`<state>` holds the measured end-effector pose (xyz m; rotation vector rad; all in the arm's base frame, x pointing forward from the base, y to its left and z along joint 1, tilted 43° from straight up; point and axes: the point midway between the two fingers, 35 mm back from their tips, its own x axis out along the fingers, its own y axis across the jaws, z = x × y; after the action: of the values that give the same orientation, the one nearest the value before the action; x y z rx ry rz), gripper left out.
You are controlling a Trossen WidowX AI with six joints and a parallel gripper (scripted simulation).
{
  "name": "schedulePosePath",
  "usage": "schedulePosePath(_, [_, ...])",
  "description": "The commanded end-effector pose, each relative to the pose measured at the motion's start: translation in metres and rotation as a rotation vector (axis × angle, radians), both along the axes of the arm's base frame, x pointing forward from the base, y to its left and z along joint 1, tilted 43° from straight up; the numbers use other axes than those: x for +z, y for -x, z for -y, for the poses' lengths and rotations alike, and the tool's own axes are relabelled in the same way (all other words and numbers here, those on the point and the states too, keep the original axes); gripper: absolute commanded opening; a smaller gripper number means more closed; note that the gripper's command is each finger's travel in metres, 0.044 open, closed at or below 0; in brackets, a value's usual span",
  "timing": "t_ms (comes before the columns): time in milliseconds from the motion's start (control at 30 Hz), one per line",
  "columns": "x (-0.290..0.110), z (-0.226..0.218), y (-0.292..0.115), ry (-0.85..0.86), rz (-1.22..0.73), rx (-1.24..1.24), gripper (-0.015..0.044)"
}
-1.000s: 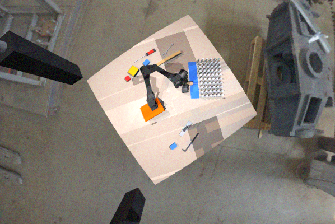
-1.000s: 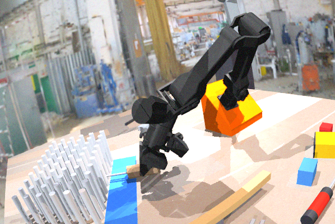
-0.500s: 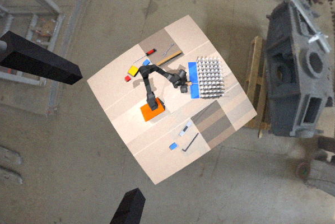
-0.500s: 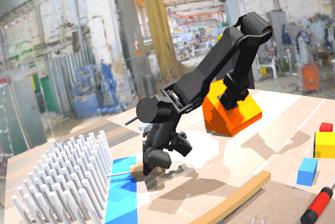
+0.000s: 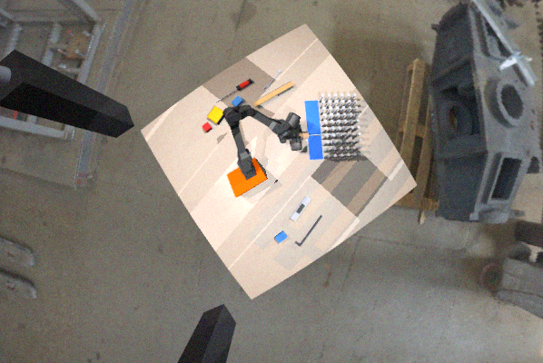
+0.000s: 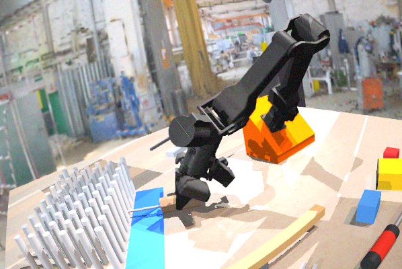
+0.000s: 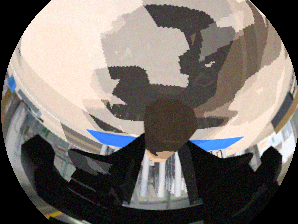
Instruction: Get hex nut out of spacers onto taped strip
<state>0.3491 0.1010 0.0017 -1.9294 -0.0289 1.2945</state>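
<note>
My gripper (image 5: 298, 137) (image 6: 183, 201) (image 7: 161, 137) is low over the table, just in front of the blue taped strip (image 5: 312, 115) (image 6: 144, 235) (image 7: 109, 137). It is shut on the wooden handle (image 5: 304, 135) (image 6: 167, 202) (image 7: 169, 124) of a hook tool. The tool's thin metal shaft (image 6: 144, 209) reaches across the strip to the first row of the standing metal spacers (image 5: 341, 127) (image 6: 73, 215). All spacers stand upright. The hex nut is hidden among them in every view.
A wooden stick (image 5: 273, 93) (image 6: 282, 235), a red-handled screwdriver (image 5: 243, 84) (image 6: 379, 242), and yellow (image 5: 215, 114) (image 6: 392, 173), blue (image 5: 237, 101) (image 6: 368, 206) and red (image 5: 206, 127) (image 6: 390, 152) blocks lie beside the arm. A black L-shaped key (image 5: 309, 231) lies far off beyond the orange base (image 5: 241, 185).
</note>
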Motion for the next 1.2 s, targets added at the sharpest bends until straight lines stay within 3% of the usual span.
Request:
schedulePosePath(0, [0.001,-0.001,0.004,0.001,0.000,-0.005,0.0000])
schedulePosePath(1167, [0.008,-0.006,0.024,0.000,-0.002,-0.006,0.0000])
